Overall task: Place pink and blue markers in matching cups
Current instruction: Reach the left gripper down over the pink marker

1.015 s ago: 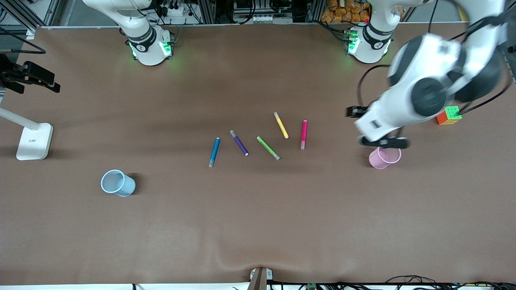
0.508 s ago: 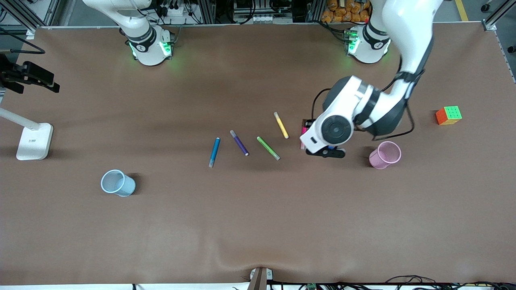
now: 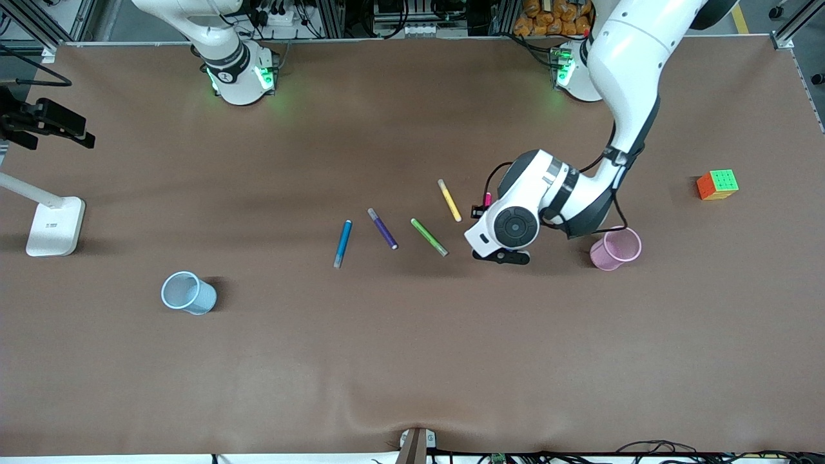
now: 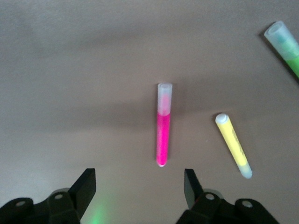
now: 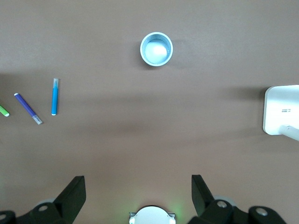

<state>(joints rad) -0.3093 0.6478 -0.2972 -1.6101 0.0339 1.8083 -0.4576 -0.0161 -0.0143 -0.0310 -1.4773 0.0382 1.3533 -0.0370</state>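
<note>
The pink marker (image 4: 163,126) lies on the table beside the yellow pen; the front view shows only its tip (image 3: 488,196) past the left arm. My left gripper (image 3: 503,256) hangs open over it, and in the left wrist view (image 4: 138,183) the marker's pink end lies just ahead of the gap, untouched. The pink cup (image 3: 615,248) stands upright toward the left arm's end. The blue marker (image 3: 342,243) (image 5: 54,96) lies beside the purple pen. The blue cup (image 3: 188,292) (image 5: 156,48) stands toward the right arm's end. My right gripper (image 5: 138,186) is open and empty, high over its base, waiting.
A purple pen (image 3: 382,228), a green pen (image 3: 428,236) and a yellow pen (image 3: 449,200) lie between the two markers. A colour cube (image 3: 717,184) sits at the left arm's end. A white lamp base (image 3: 55,225) stands at the right arm's end.
My left arm has swung from over the pink cup toward the pens and lowered over the pink marker, hiding most of it. Markers, cups and the right arm have not moved.
</note>
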